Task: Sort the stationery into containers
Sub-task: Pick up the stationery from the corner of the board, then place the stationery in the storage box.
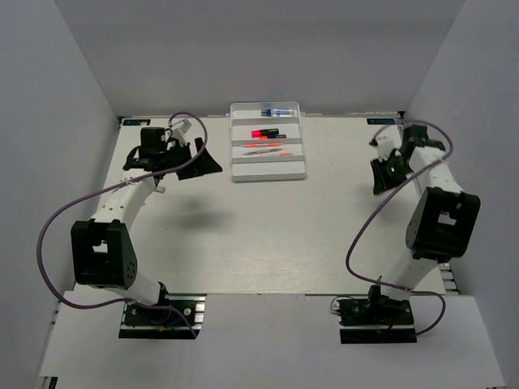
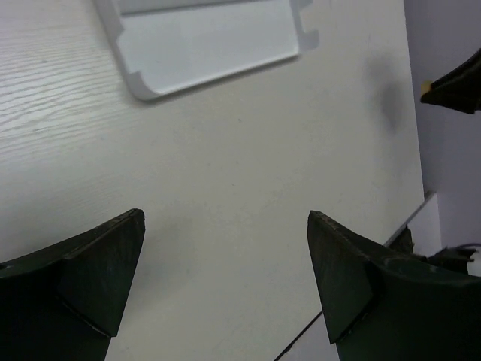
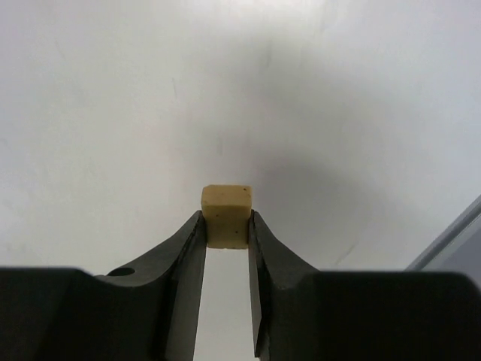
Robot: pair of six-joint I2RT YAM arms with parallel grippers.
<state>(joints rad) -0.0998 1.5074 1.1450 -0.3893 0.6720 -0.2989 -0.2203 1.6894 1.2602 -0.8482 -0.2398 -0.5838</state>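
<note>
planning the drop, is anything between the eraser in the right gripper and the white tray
Nothing visible. The right gripper is shut on the eraser. In the top view the table between it and the tray shows no objects. The left gripper is on the tray's other side.

The right tool (image 3: 226, 226) pinches a tiny tan eraser block (image 3: 226, 216) above the pale table (image 3: 113, 113).

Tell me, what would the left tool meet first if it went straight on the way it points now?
Probably the bare table, just short of the white tray; the open left tool points down at it. Depth is unclear.
</note>
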